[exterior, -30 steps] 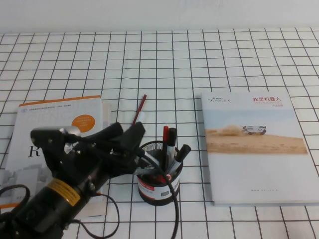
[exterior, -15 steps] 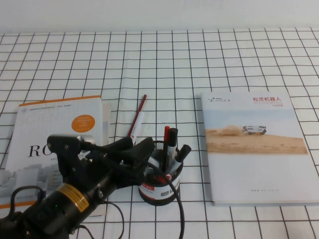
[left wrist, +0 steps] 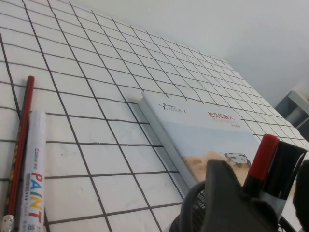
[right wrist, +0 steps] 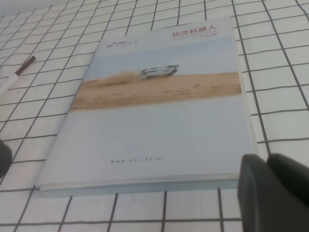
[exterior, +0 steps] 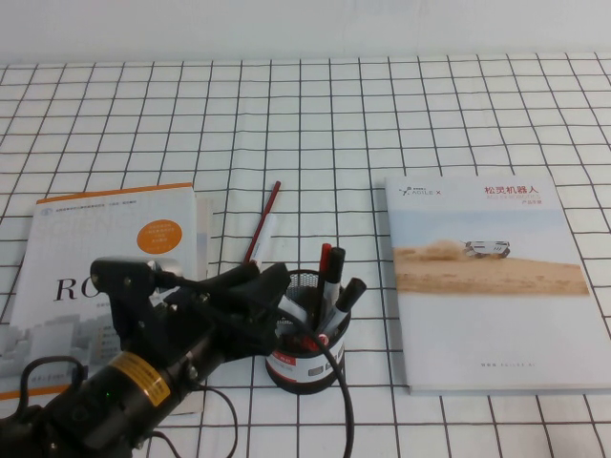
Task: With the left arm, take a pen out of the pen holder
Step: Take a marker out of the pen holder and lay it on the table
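A white cloth (exterior: 401, 105) ruled with a black grid covers the bench (exterior: 573, 420) from edge to edge and is faintly creased. A plain white wall (exterior: 305, 24) rises behind its far edge. In the left wrist view, a grey unit (left wrist: 295, 104) stands beyond the bench's corner. The light is even and soft, with faint shadows.

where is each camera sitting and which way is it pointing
high view: raised on the robot's side, angled down at the table; shows the left arm, with the left gripper at the pen holder.
left wrist view: low by the pen holder, facing across the table to the booklet; open jaws either side of the pens.
right wrist view: low over the booklet; a dark part of the right gripper shows beside it.
shared: all three see the booklet.
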{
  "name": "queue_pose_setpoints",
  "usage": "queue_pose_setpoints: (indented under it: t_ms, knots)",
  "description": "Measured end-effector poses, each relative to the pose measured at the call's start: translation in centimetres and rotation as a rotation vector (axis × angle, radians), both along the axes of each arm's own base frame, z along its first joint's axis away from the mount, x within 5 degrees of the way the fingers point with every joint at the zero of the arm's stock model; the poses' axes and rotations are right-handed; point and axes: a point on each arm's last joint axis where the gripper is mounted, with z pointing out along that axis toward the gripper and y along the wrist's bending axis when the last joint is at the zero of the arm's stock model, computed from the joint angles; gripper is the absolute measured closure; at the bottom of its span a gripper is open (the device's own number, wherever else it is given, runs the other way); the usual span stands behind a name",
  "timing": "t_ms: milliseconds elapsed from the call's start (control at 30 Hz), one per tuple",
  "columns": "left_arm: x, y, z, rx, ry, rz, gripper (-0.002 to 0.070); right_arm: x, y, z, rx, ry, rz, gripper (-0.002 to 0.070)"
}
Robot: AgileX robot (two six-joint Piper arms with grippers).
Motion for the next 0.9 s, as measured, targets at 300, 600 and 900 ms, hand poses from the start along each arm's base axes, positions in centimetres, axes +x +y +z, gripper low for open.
queue_pose_setpoints:
  t_ms: [300, 600, 900]
  knots:
    - [0.0, 0.0, 0.0, 0.002, -0.002, -0.005, 0.0542, 0.0, 0.0, 0.0, 0.000, 0.000, 0.000, 0.0689]
    - [0.0, 0.0, 0.0, 0.002, -0.002, -0.005, 0.0588, 0.0, 0.0, 0.0, 0.000, 0.000, 0.000, 0.0688]
    - [-0.3, 0.4, 1.7, 0.000, -0.075, 0.005, 0.0589, 0.0, 0.0, 0.0, 0.000, 0.000, 0.000, 0.0688]
